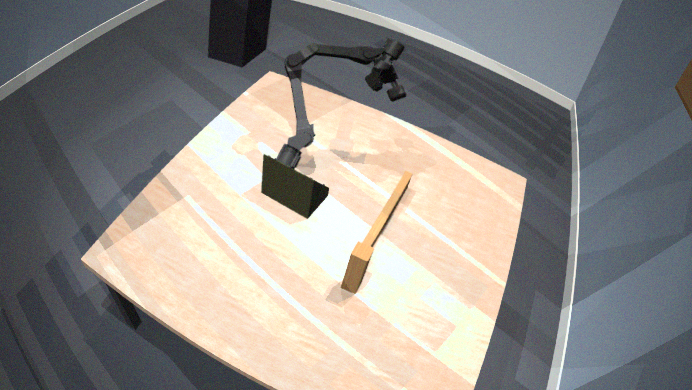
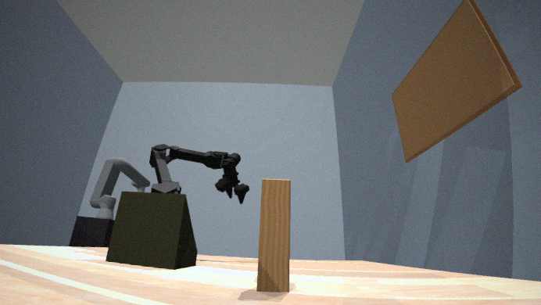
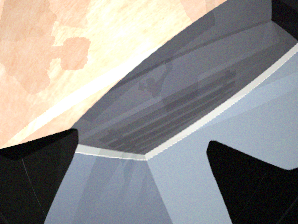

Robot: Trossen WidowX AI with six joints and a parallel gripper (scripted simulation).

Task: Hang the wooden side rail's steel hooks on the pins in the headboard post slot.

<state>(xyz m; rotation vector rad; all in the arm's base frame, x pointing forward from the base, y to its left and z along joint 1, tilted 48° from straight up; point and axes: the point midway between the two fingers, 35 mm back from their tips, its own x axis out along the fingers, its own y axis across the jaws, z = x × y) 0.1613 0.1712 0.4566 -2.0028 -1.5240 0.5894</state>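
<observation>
The wooden post (image 1: 354, 270) (image 2: 274, 235) stands upright on the table (image 1: 165, 280). The long thin rail (image 1: 391, 207) runs from the post toward the far right in the top view, its near end meeting or lying right behind the post. Its far end appears low, at the table top. In the exterior view the rail is hidden behind the post. The hooks, the pins and the slot are hidden, so I cannot tell whether they are engaged. My gripper (image 1: 386, 89) (image 2: 235, 199) (image 3: 145, 142) is open and empty, high above the table and well away from the rail and post.
A dark wedge-shaped block (image 1: 286, 186) (image 2: 145, 231) stands in front of my arm's base, left of the post. A grey second arm (image 2: 105, 181) stands on a dark pedestal (image 2: 91, 231) in the background. A brown panel (image 2: 449, 86) hangs at the upper right.
</observation>
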